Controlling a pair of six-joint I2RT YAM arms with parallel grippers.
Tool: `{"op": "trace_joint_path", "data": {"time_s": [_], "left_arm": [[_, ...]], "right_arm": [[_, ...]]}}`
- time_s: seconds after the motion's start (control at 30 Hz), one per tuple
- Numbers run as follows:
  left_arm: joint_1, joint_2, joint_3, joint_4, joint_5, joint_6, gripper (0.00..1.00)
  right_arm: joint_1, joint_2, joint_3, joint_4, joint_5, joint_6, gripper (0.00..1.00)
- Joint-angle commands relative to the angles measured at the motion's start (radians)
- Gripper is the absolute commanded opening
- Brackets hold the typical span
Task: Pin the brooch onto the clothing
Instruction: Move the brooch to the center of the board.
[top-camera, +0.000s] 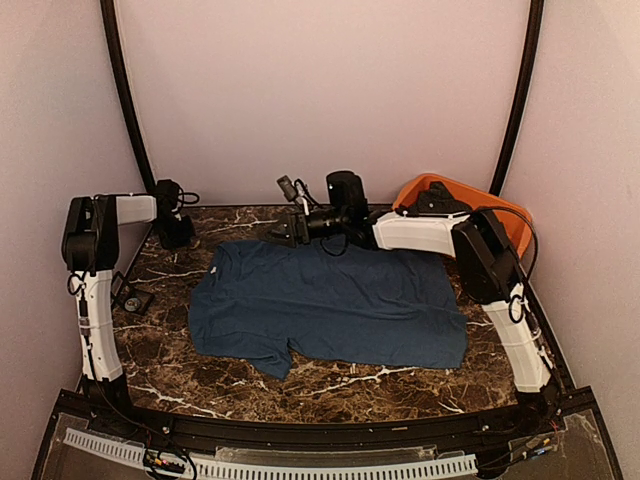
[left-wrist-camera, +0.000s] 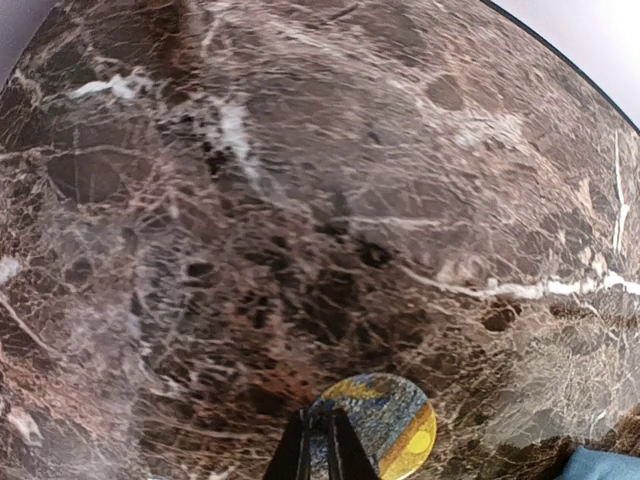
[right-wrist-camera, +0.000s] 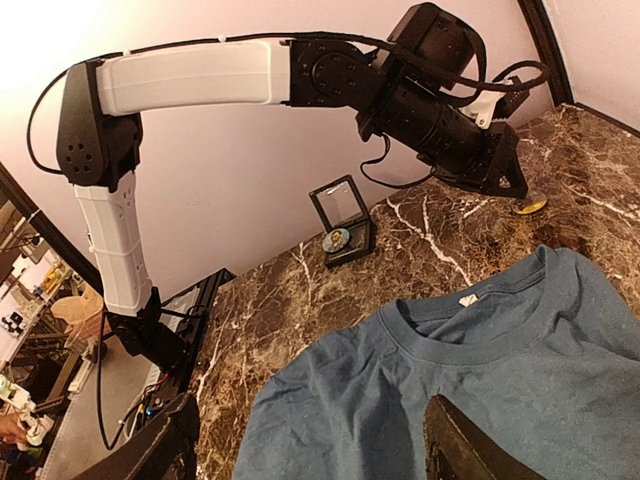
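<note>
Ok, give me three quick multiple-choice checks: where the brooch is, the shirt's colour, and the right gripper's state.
1. Where is the brooch?
A) on the shirt
B) at the left gripper tips, over the bare marble table
C) hanging on the wall

2. What colour is the shirt?
A) red
B) white
C) navy blue

3. What state is the right gripper in?
A) wide open
B) shut on a sleeve
C) shut on a pin

Answers:
1. B: the left wrist view shows it at the fingertips, with marble all around.
2. C: the top view shows dark blue fabric.
3. A: its fingers stand far apart above the shirt.
</note>
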Motion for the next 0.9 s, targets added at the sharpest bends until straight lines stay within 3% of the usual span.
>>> {"op": "trace_joint_path", "data": {"time_s": [0.0,0.23,0.37,0.5,0.63,0.87], "left_arm": [[-0.06,0.044,-0.064,-0.13,0.024,0.028,0.06],[-0.069,0.033,-0.051,-0.138,0.027,0.037,0.03],[-0.072,0.045,-0.051,-0.115,0.064,0.033,0.02],[-0.078,0.053,-0.044,-0.112,0.065,0.036,0.02],[-0.079,0.062,-0.032,-0.11,0.112,0.042,0.02],[-0.113,0.072,-0.028,-0.098,0.177,0.05,0.02]], "right_arm": [[0.005,0.094,0.104,0.107,-0.027,0.087,0.74],[-0.004,0.169,0.123,0.22,-0.044,0.204,0.73],[-0.009,0.167,0.119,0.215,-0.008,0.179,0.73],[-0.024,0.22,0.176,0.268,0.051,0.259,0.74],[-0.038,0.322,0.323,0.225,0.087,0.357,0.71],[-0.047,0.292,0.294,0.113,0.175,0.331,0.71]]}}
